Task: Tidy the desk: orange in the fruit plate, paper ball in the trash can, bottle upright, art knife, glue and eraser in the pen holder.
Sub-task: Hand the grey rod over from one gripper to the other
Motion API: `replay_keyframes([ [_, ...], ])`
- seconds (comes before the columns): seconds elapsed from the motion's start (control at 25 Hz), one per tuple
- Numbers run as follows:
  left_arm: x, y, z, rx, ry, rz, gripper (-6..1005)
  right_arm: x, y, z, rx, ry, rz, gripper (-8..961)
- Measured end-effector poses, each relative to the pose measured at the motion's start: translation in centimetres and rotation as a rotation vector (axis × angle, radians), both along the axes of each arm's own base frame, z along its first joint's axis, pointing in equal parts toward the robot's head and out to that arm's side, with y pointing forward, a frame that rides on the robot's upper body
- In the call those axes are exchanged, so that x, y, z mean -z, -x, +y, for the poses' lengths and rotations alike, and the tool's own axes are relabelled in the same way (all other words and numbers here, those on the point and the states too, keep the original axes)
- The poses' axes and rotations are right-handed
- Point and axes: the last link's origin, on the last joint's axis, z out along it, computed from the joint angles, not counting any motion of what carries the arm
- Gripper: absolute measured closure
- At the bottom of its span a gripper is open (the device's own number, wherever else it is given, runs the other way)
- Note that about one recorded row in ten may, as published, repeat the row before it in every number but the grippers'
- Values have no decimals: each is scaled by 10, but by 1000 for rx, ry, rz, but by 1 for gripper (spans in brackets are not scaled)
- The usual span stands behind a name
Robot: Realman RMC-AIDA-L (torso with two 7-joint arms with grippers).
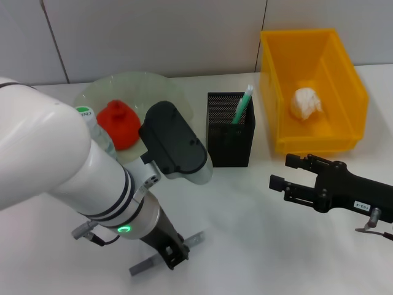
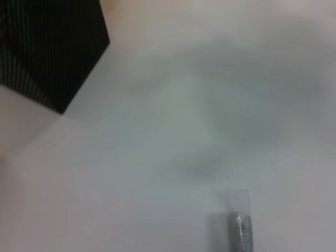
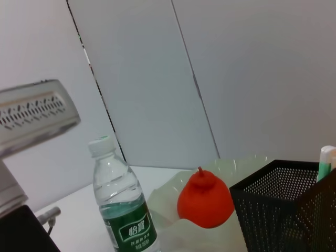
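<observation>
On the white bench (image 1: pixel 245 233), the left end effector (image 1: pixel 174 255) is low at about 7 o'clock in the head view. Its fingers hold the art knife (image 1: pixel 167 254), a grey flat bar that shows on both sides of the fingers. In the left wrist view one grey end of the knife (image 2: pixel 239 223) is seen near the bench surface, and a corner of the pen holder (image 2: pixel 47 50) is farther away.

The right end effector (image 1: pixel 290 172) is at about 4 o'clock, above the bench. Its two black fingers (image 1: pixel 279 184) are spread apart and hold nothing. They point toward the pen holder (image 1: pixel 230 129).

The pen holder is a black mesh box, near the centre of the head view. A green and white stick (image 1: pixel 242 106) stands inside it, leaning; I cannot tell if it is the glue.

At about 10 o'clock from the holder is the pale green plate (image 1: pixel 153 86). The orange (image 1: pixel 118 123) rests in it; it looks red-orange with a small stem on top. The bottle (image 3: pixel 122 205) stands upright beside the plate, with a white cap and a green label. In the head view the left arm hides most of it.

At about 2 o'clock is the yellow bin (image 1: pixel 341 92), just beside the pen holder. The white paper ball (image 1: pixel 306 102) lies inside it.
</observation>
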Motion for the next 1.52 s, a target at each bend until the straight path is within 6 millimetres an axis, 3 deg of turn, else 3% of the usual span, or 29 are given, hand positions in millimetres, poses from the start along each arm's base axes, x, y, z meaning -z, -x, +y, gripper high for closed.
replay_keyframes([
  [0.36,-15,-36,0,76,-49,-114,851,0,-5,3,33,-15,-25,188],
  [0.68,-52,-77,10,166,-183,-287,850,0,-6,4,40,-17,-25,188],
  [1.08,-74,-116,22,287,-337,-496,855,1,-5,5,37,-12,-23,188],
  [1.2,-76,-118,24,293,-355,-524,855,3,-5,4,41,-10,-21,188],
  [1.28,-82,-122,36,307,-444,-653,855,4,-7,4,51,-8,-25,188],
  [1.52,-79,-115,51,281,-503,-774,855,6,-9,4,63,-8,-33,188],
])
